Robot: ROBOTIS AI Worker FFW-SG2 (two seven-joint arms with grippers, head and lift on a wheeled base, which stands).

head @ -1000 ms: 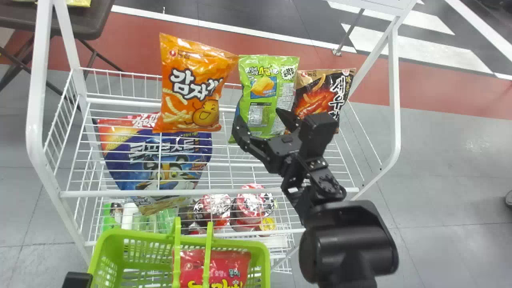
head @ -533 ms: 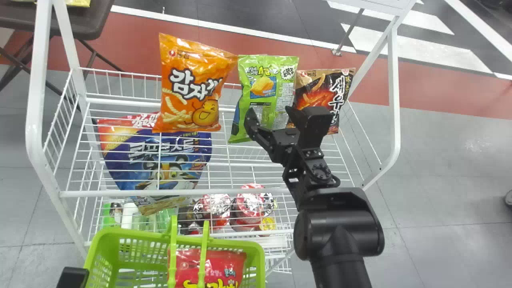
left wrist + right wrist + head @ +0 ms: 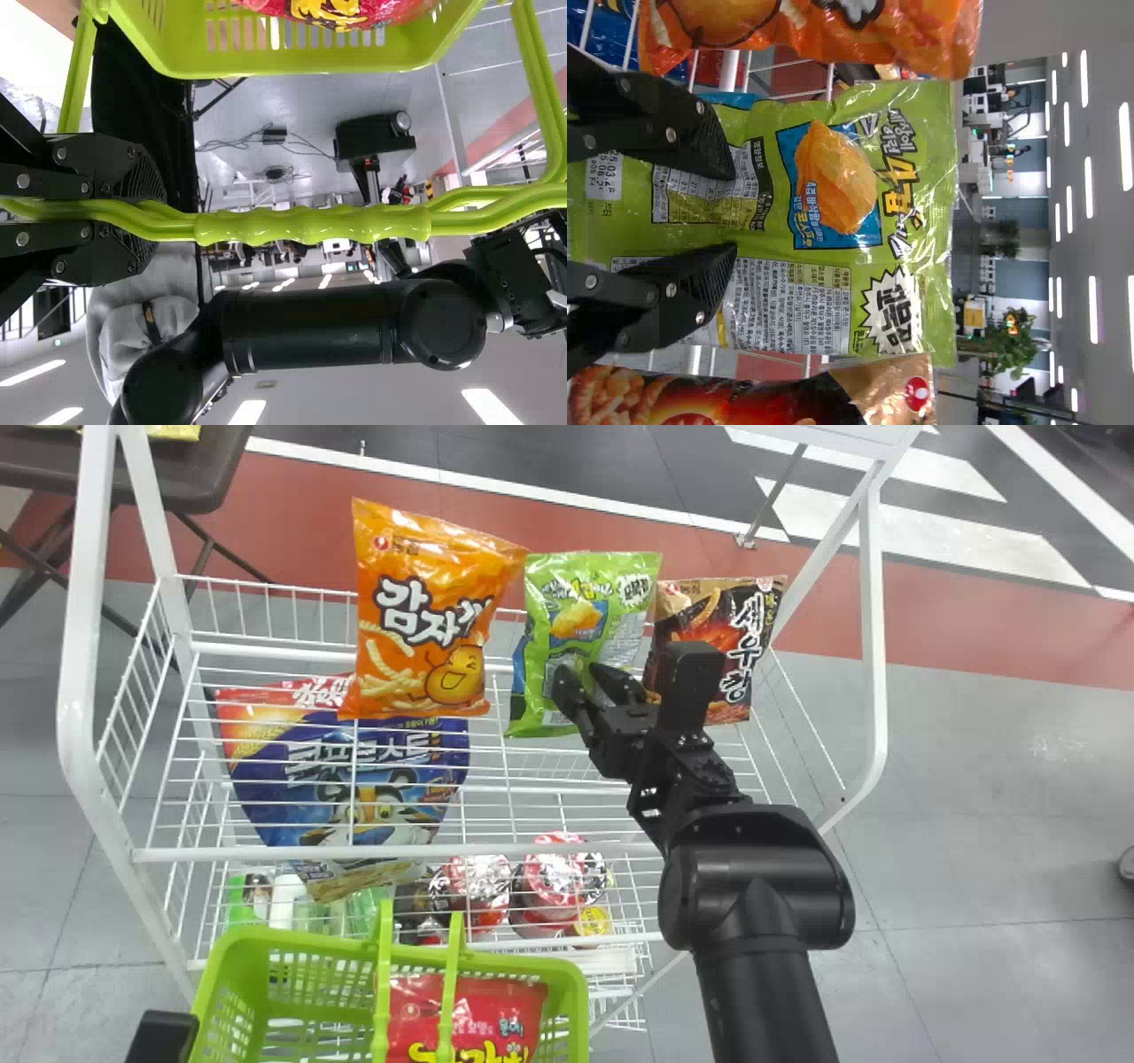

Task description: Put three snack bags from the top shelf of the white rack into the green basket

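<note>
Squeezing inward across the width seems due: the green snack bag (image 3: 586, 589) stands upright ahead of the 2 parted fingers of the right gripper (image 3: 585, 677), long axis vertical, its lower face spanning their gap. That arm is nearer; the left gripper (image 3: 146, 212) pinches the basket handle (image 3: 310, 227), robotward and left of those fingers.

Honestly looks like a big lab or open workspace with a little shop display set up in it, can't say for sure which. The shop bit is the white rack (image 3: 873, 620) stocked with snack bags (image 3: 421, 615), plus a green basket (image 3: 310, 943). Then you've got loose cables (image 3: 221, 143) on the gray floor (image 3: 1019, 753), rows of ceiling strip lights (image 3: 1092, 310) and leafy plants (image 3: 1014, 350) further back.
</note>
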